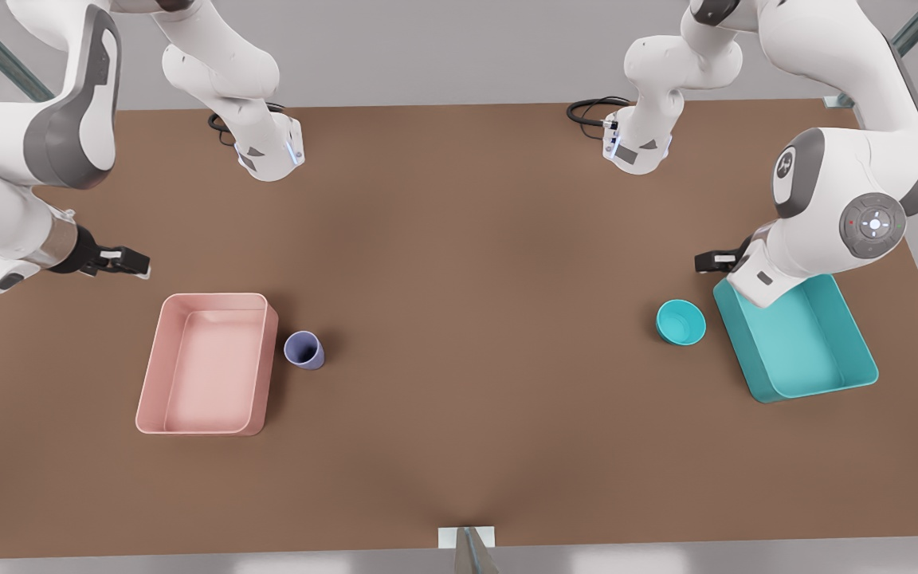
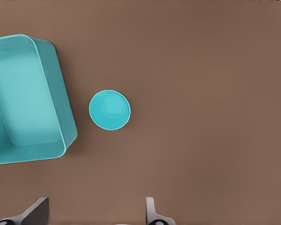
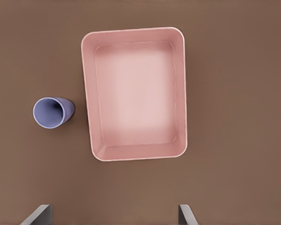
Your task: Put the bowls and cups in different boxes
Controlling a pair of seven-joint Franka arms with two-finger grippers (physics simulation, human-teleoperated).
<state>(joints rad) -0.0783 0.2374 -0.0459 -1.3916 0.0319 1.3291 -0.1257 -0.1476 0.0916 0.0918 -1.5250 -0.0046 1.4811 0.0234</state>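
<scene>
Small round teal bowl (image 1: 680,321) sits upright on the brown tabletop (image 1: 459,239), just beside the teal rectangular tray (image 1: 802,343), on that tray's side toward the table's middle, not touching it. Empty, nothing gripping it. Small lavender-blue tapered cup (image 1: 304,349) stands upright just beside the pale pink rectangular tray (image 1: 208,363), again on the middle-facing side, a thin gap between them. Both trays empty.

My left gripper (image 1: 715,261) hangs above the teal tray's far corner, near the bowl but apart from it. In the left wrist view the bowl (image 2: 109,109) lies beside the teal tray (image 2: 25,98); my fingertips (image 2: 150,211) stand wide apart, holding nothing. My right gripper (image 1: 126,261) hovers beyond the pink tray's far end, well clear of the cup. In the right wrist view the pink tray (image 3: 136,93) sits centred with the cup (image 3: 51,112) beside it; my fingertips (image 3: 185,213) are spread wide, empty.

Step in hand, I judge: the start, nothing sorted yet, both arms poised over their own side. The next move calls for shifting my left gripper over the bowl's rim and dropping to pinch one wall, then lifting it across into the teal tray; the right does likewise with the cup into the pink tray. The bowl's shallow wall needs an edge grasp; the cup could tip if nudged.
</scene>
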